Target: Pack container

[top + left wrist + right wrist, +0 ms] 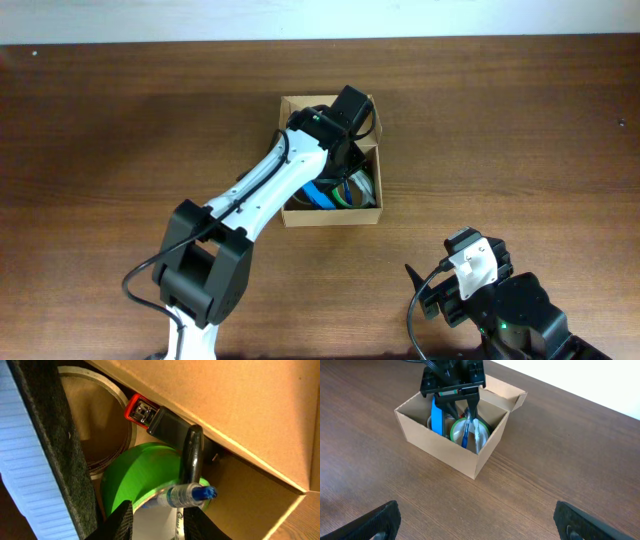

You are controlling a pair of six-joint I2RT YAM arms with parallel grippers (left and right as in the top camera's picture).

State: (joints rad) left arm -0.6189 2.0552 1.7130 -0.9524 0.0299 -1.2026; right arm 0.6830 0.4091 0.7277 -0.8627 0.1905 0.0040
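Observation:
The tan cardboard container stands open on the table, its flap lid folded back at the far side. It also shows in the right wrist view. My left gripper is down inside it, fingers apart, above a green tape roll. A blue-tipped marker lies across the roll, and a white marker barrel sits against my right finger. A blue board eraser stands on edge at the left. A red and black stapler lies by the wall. My right gripper is wide open and empty.
A second, pale tape roll lies behind the green one. The white marker has a black cap. My right arm rests at the front right of the brown wooden table, apart from the container.

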